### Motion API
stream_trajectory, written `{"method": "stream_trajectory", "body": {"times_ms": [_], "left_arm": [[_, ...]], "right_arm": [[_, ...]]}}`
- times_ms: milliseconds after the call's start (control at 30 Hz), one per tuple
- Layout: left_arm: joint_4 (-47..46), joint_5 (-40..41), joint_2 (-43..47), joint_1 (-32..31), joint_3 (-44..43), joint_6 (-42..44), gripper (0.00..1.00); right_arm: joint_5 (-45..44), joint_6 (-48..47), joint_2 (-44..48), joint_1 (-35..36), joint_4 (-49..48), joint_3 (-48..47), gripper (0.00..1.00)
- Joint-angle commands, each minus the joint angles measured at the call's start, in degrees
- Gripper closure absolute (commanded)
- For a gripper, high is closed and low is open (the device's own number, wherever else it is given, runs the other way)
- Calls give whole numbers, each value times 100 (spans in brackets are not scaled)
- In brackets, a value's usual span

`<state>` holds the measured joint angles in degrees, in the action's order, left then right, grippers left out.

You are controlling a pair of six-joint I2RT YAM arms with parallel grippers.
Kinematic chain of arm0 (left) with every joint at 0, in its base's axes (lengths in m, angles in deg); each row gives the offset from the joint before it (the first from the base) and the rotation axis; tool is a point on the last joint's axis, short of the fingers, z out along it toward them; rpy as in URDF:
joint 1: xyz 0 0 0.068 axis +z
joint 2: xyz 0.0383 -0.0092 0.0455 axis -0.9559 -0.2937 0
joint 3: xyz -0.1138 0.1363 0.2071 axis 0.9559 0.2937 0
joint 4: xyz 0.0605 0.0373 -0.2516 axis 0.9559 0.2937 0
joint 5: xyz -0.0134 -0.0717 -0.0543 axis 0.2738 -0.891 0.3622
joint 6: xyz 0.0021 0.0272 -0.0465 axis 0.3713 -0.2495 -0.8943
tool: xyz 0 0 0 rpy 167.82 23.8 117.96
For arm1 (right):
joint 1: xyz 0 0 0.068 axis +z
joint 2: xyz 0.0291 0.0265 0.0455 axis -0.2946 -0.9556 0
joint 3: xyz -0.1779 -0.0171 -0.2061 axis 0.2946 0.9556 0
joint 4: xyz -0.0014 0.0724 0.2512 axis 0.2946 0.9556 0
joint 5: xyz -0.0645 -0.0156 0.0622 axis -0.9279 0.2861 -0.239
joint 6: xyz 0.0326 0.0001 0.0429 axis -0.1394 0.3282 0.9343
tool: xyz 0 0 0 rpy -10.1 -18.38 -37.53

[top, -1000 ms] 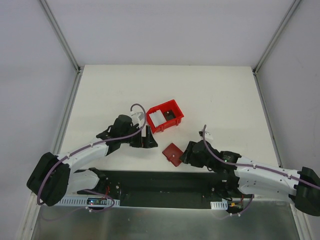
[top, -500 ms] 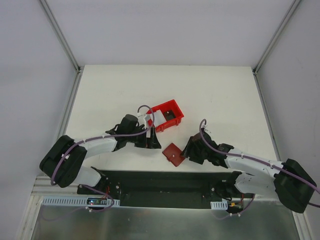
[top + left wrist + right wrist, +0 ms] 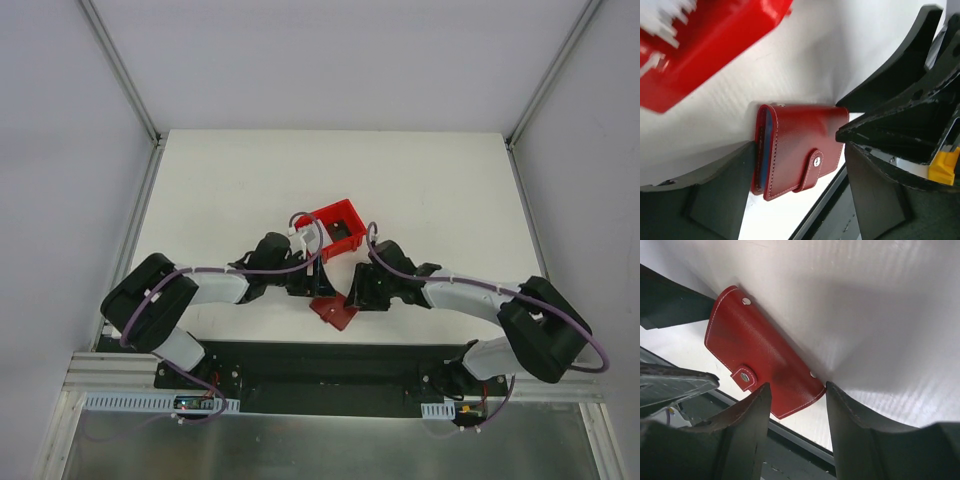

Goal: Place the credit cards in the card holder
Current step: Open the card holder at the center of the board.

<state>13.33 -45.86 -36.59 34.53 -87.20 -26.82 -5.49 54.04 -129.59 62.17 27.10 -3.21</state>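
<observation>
Fingers (image 3: 715,200) of the left gripper (image 3: 799,147) stand well apart, one on each side of the card holder (image 3: 800,135). Each inner face lies right at one edge of the dark-red case. Whether they press on it or only flank it, I cannot tell. The right gripper (image 3: 798,386) comes in from the right, and its fingers (image 3: 745,440) are parted about as wide as the holder's end, which fills the gap between them. Here too I cannot tell a real pinch from bare contact. The holder is folded shut with its snap tab (image 3: 815,162) fastened. It sits at the near edge of the white table (image 3: 250,180), about midway across, just near of the bright red bin (image 3: 340,222). A pale blue strip shows along the holder's open side beside the left finger, but what it is cannot be made out. Blurred white shapes (image 3: 665,12) show in the bin, too soft to name.
</observation>
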Motion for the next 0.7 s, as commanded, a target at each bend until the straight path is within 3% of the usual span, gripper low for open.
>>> {"method": "stream_trajectory", "body": {"times_ms": [0,300,400,567,667], "left_arm": [[-54,409,309,-160,633,-490,30],[95,1279,1724,-493,1628,-1334,35],[428,1446,2137,-581,1663,-1379,35],[1877,2350,2920,-582,1269,-687,23],[2327,2555,2851,-442,804,-36,13]], "right_arm": [[540,-694,-426,-100,-150,-521,50],[1225,-1090,-1340,-241,-141,-1505,51],[1174,-1213,-1184,-320,-71,-1585,50],[708,-1197,-350,-346,412,-1314,46],[664,-688,143,-320,386,-744,45]]}}
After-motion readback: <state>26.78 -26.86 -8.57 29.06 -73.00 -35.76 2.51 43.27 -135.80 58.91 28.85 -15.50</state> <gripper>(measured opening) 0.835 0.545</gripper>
